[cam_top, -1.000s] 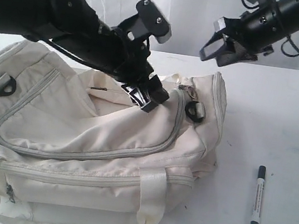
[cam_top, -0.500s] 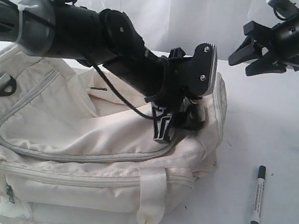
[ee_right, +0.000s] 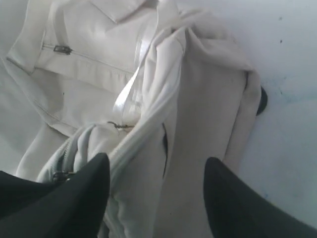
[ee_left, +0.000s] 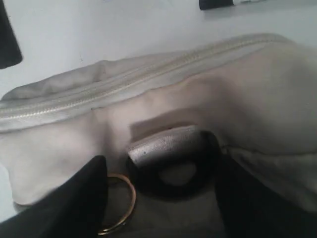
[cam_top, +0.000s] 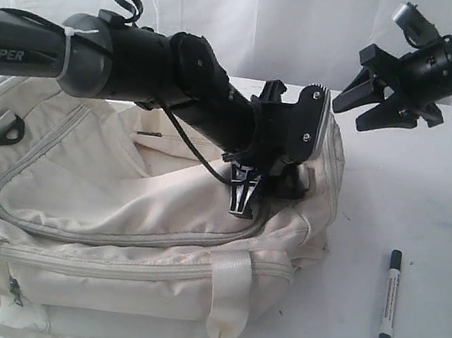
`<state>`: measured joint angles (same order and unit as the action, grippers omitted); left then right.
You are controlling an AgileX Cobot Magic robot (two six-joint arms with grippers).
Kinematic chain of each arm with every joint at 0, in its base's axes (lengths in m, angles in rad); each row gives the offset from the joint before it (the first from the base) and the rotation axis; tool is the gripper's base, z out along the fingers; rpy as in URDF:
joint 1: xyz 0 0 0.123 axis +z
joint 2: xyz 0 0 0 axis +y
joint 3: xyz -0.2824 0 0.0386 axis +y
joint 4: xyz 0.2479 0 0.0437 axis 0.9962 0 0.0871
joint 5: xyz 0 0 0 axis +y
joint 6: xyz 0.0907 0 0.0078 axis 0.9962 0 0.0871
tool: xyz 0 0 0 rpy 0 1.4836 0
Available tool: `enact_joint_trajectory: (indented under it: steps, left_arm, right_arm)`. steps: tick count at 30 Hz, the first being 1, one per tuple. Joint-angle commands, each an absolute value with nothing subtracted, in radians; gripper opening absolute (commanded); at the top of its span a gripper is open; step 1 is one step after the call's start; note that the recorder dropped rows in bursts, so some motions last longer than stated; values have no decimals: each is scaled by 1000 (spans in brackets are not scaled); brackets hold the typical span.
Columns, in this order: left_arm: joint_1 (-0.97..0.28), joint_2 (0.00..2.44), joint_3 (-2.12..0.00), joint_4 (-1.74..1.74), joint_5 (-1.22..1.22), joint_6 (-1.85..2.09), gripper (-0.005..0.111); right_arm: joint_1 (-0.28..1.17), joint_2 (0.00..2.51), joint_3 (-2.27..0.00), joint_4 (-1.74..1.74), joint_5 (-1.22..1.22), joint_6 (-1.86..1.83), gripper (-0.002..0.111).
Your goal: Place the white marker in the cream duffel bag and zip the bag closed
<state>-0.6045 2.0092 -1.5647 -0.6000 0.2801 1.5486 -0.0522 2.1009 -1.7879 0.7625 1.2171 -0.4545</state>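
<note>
Exterior view: white marker [cam_top: 391, 296] lies flat on the counter [cam_top: 449, 211], off the strap-ring end of the cream duffel bag [cam_top: 120, 196]. It sits apart from the bag and nothing touches it. Its long axis runs away from the camera, roughly along that end of the bag, with the black cap at the far end.

Right jaws hang in the air above and behind the same bag end, spread, holding nothing. The marker is below them and toward the camera. Left arm [cam_top: 140, 63] reaches across the bag top, and the left jaws point down onto the ring end of the bag.

My read: the right arm takes the pick. It is free, and the left arm is busy at the bag. The right jaws need to come down and close across the barrel, not along it.

Left wrist view adds what the exterior hides: 2 fingers [ee_left: 74, 208] spread either side of the black strap ring [ee_left: 173, 171], with a small gold ring [ee_left: 119, 208] beside it. I can't tell if a finger touches the strap ring. 1 end of the marker clips the frame edge beyond the bag.

Right wrist view: 2 fingers [ee_right: 74, 198] wide apart over the bag. A zipper pull [ee_right: 62, 49] shows, and a dark slit along the zipper, probably the opening. The marker is not in this view, so the exterior view is the only one that fixes its axis.
</note>
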Motion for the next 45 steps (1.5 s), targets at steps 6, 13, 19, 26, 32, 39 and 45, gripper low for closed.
enact_joint_trajectory:
  steps: [6, 13, 19, 26, 32, 39, 45]
  left_arm:
    - [-527, 2003, -1567, -571, 243, 1547, 59]
    - [-510, 2003, -1567, -576, 228, 1542, 55]
    - [-510, 2038, -1567, -586, 221, 1540, 43]
    - [-510, 2052, -1567, -588, 228, 1491, 43]
    - [-510, 2052, -1567, -588, 228, 1491, 22]
    - [-510, 2016, -1567, -589, 173, 1493, 0]
    - [-510, 1966, -1567, -589, 156, 1428, 0]
  right_arm:
    - [-51, 2085, -1696, 815, 1221, -468, 53]
    - [-51, 2085, -1696, 832, 1221, -476, 53]
    - [-51, 2085, -1696, 893, 1221, -493, 53]
    - [-51, 2085, -1696, 893, 1221, -495, 53]
    - [-51, 2085, -1696, 893, 1221, -497, 53]
    - [-51, 2085, -1696, 900, 1221, -521, 53]
    - [-51, 2085, -1696, 911, 1221, -521, 53]
